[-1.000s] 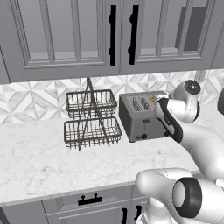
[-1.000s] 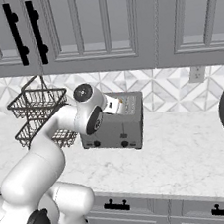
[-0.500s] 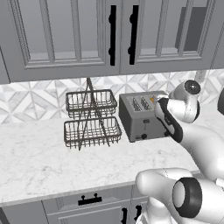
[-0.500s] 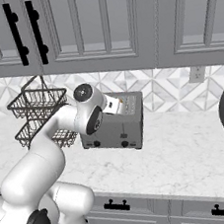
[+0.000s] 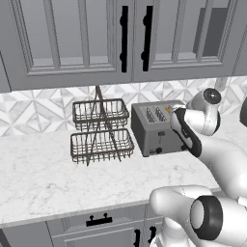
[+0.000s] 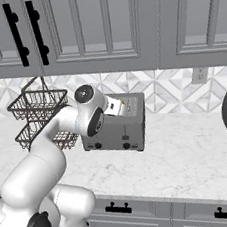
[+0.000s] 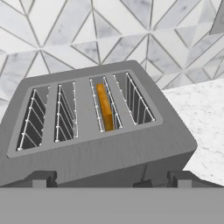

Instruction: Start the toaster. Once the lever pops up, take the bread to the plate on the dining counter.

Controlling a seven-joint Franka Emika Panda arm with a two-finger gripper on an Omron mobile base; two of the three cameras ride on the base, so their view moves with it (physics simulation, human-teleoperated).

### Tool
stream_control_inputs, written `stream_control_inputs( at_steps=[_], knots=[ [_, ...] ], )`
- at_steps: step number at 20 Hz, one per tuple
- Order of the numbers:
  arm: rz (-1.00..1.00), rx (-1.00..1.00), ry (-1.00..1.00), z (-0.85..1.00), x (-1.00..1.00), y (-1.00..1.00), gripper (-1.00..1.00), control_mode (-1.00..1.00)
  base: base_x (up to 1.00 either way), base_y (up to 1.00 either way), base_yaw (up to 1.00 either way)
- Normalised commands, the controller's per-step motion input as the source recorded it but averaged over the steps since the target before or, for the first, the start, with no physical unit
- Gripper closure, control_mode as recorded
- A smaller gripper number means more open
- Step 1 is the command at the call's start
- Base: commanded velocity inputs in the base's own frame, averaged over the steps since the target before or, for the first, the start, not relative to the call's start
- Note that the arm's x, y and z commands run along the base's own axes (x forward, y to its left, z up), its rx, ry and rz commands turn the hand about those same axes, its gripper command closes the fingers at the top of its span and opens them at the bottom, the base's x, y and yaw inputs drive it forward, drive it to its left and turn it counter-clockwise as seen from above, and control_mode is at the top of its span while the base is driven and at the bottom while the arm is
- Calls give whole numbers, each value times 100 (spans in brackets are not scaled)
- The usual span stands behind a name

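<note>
While the arm reached in from the side, the gripper [image 7: 111, 178] hung just above the near upper edge of the toaster [image 5: 155, 126], its two dark fingertips [image 7: 40, 178] set wide apart with nothing between them. That grey toaster stood on the marble counter [image 5: 43, 173] against the tiled backsplash [image 6: 167, 86], just beside a two-tier wire basket rack [image 5: 100, 130]. Seen from the hand, the bread [image 7: 105, 106] sat upright and sunk low in one slot, an orange-brown edge showing between the wires. On the toaster's front face, the lever [image 6: 124, 138] showed as a small dark tab, with black knobs [image 6: 97, 145] below
</note>
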Motion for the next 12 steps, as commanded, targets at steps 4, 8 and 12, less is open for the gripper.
stream_control_inputs(
  at_steps=[4,8,12],
  knots=[
    [0,0,0,0,0,0,-100,-100,0,0,0],
    [0,0,0,0,0,0,-100,-100,0,0,0],
    [0,0,0,0,0,0,-100,-100,0,0,0]
  ],
)
